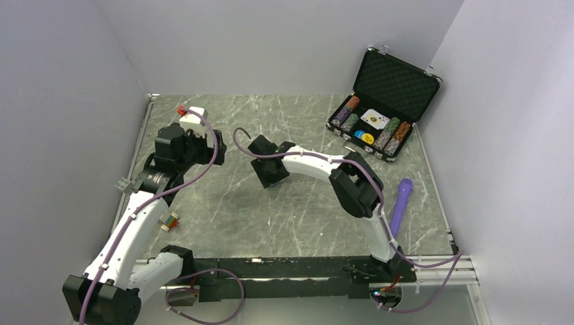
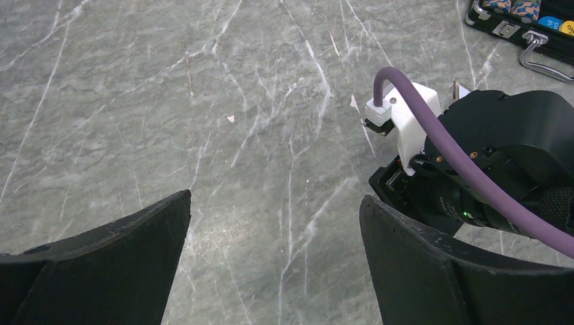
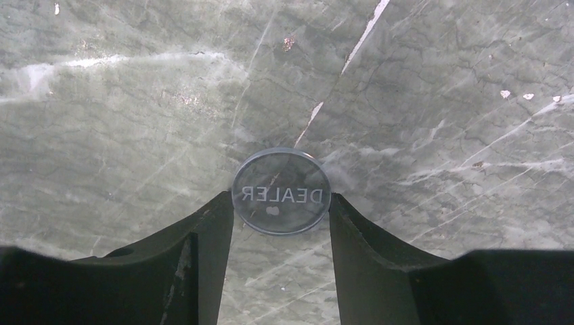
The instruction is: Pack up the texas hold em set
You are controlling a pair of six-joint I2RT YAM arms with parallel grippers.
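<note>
So the right hand (image 3: 281, 203) was clenched on a clear round dealer button (image 3: 281, 191), one finger pressed against each edge of it, and the word DEALER read backwards in the wrist view. I couldn't tell whether the button sat on the tabletop (image 1: 304, 217) or was lifted just off it. From above, that arm reached out over the middle of the marble, well apart from the case.

The left hand (image 2: 275, 200) was released, fingers spread wide over bare marble with nothing between them, off to the left side.

The black briefcase (image 1: 394, 84) sat open in the far right corner, foam-lined lid standing up. Inside were chip rows (image 1: 346, 114) on both sides, cards (image 1: 374, 120) in the middle, and a yellow disc (image 1: 367, 139) touching a blue disc (image 1: 359, 134) at the front. A purple stick (image 1: 401, 203) lay near the right edge, nearer the arms than the case.
</note>
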